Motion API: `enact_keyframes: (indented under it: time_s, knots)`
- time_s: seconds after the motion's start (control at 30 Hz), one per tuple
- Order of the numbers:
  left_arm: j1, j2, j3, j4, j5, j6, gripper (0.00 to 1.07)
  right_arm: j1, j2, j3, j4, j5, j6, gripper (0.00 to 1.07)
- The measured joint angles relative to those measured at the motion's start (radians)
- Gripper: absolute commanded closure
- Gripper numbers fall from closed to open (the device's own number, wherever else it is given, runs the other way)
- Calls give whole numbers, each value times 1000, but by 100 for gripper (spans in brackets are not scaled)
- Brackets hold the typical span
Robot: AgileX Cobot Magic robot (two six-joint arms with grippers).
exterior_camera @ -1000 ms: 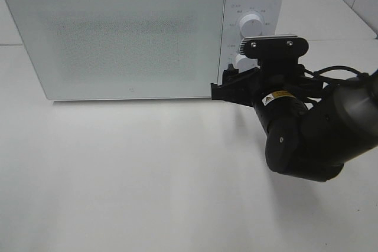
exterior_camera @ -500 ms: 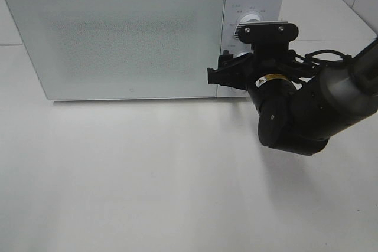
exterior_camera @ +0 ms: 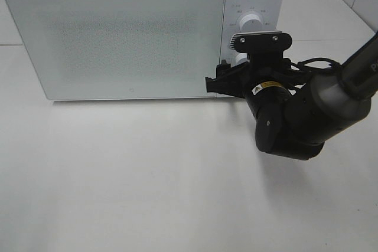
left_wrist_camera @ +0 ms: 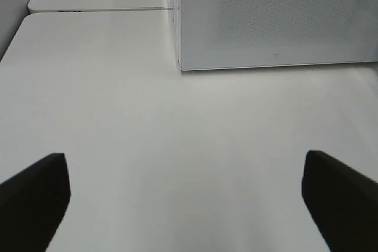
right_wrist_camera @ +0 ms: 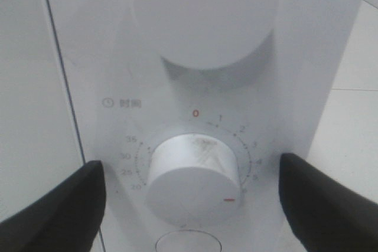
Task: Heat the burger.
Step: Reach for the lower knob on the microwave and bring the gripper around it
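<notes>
Right wrist only: timer dial (right_wrist_camera: 192, 178) ahead of spread right tool (right_wrist_camera: 194, 205); left tool (left_wrist_camera: 188, 199) spread.

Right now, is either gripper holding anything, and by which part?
Nothing is held. The right gripper is open on either side of the timer knob, not touching it. The left gripper is open over the table.
</notes>
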Motion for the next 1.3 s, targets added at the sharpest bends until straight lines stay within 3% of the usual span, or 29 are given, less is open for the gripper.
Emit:
enact_keyframes:
  time_s: [0.17, 0.2, 0.23, 0.27, 0.3, 0.33, 0.37, 0.4, 0.47, 0.87, 1.07, 1.13, 1.23, 1.3]
  knots:
    - [0, 0, 0, 0, 0, 0, 7, 0, 0, 0, 5, -17, 0, 44]
    - [0, 0, 0, 0, 0, 0, 7, 0, 0, 0, 8, -22, 0, 50]
    - [0, 0, 0, 0, 0, 0, 7, 0, 0, 0, 12, -28, 0, 65]
    - [0, 0, 0, 0, 0, 0, 7, 0, 0, 0, 12, -28, 0, 65]
    - [0, 0, 0, 0, 0, 0, 7, 0, 0, 0, 7, -33, 4, 81]
    - [0, 0, 0, 0, 0, 0, 7, 3, 0, 0, -1, -31, 9, 89]
    - [0, 0, 0, 0, 0, 0, 7, 3, 0, 0, -1, -31, 9, 89]
    - [0, 0, 0, 0, 0, 0, 7, 4, 0, 0, -1, -31, 17, 101]
    - [0, 0, 0, 0, 0, 0, 7, 4, 1, 0, -1, -31, 17, 106]
    - [0, 0, 0, 0, 0, 0, 7, 4, 1, 0, -8, -31, 121, 107]
    - [0, 0, 0, 0, 0, 0, 7, 0, 3, 4, -33, -34, 424, 107]
    - [0, 0, 0, 0, 0, 0, 7, -6, 3, 12, -58, -38, 702, 107]
    - [0, 0, 0, 0, 0, 0, 7, -7, 3, 15, -67, -40, 784, 107]
    - [0, 0, 0, 0, 0, 0, 7, -10, 6, 21, -87, -49, 1021, 107]
